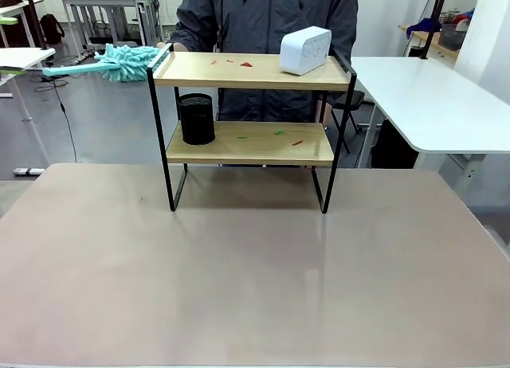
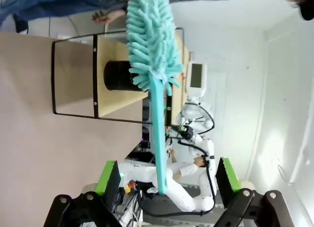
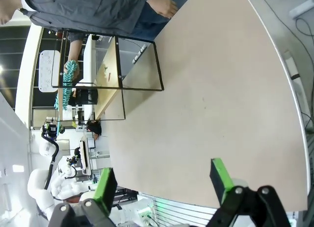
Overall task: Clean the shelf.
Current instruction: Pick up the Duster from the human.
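On the shelf (image 1: 239, 73), a white box (image 1: 305, 50) blocks the top's 3 o'clock end, a black cup (image 1: 196, 119) the bottom's 9 o'clock end; middles lie open.

Those red and green scraps (image 1: 246, 64) on the shelf (image 1: 199, 72) are too small for you to identify. The person (image 1: 263, 17) behind runs off the top edge.

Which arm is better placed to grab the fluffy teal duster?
Left, probably. The handle end of the fluffy teal long-handled duster lines up between the left gripper's open green pads. The right gripper, also open, hangs beyond the table's edge, far from the duster.
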Robot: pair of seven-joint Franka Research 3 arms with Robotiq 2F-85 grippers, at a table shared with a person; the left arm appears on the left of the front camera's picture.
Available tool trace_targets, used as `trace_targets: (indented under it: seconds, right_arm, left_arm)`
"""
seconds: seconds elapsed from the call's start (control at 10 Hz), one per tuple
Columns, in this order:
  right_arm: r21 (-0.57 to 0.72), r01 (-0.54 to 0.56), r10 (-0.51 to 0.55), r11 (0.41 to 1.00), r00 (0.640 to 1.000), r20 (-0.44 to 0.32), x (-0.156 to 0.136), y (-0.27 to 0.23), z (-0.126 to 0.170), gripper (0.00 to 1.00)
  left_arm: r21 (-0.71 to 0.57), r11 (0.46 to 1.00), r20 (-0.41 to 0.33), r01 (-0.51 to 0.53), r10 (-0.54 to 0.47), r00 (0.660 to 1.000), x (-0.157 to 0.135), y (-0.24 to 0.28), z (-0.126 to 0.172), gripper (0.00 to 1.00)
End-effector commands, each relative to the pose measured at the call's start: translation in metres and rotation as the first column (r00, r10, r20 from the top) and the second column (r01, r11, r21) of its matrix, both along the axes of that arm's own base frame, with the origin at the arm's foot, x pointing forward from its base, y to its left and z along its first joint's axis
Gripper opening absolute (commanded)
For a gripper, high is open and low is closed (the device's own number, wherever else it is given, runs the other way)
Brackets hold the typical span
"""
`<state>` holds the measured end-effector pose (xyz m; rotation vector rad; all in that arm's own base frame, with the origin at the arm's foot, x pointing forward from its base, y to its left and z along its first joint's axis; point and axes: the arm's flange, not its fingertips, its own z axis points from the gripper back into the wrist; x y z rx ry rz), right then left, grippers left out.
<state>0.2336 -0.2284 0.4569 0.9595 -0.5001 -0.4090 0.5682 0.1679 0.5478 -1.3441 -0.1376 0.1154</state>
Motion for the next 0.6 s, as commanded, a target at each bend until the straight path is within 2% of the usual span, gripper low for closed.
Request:
trace_targets:
  seconds: [0.0,0.2,0.5]
  right_arm:
    - [0.000,-0.009,0.009,1.000,0.999,0.032,0.002,-0.001,0.002,1.00]
    - [0.000,-0.009,0.009,1.000,0.999,0.032,0.002,-0.001,0.002,1.00]
    - [0.000,-0.009,0.009,1.000,0.999,0.032,0.002,-0.001,0.002,1.00]
  left_arm:
    - [0.038,0.996,-0.064,0.082,-0.079,0.995,0.020,-0.039,-0.012,1.00]
    - [0.013,0.990,-0.086,0.142,-0.140,0.986,0.029,-0.086,-0.031,1.00]
    - [0.033,0.986,-0.093,0.164,-0.160,0.983,0.024,-0.105,-0.041,1.00]
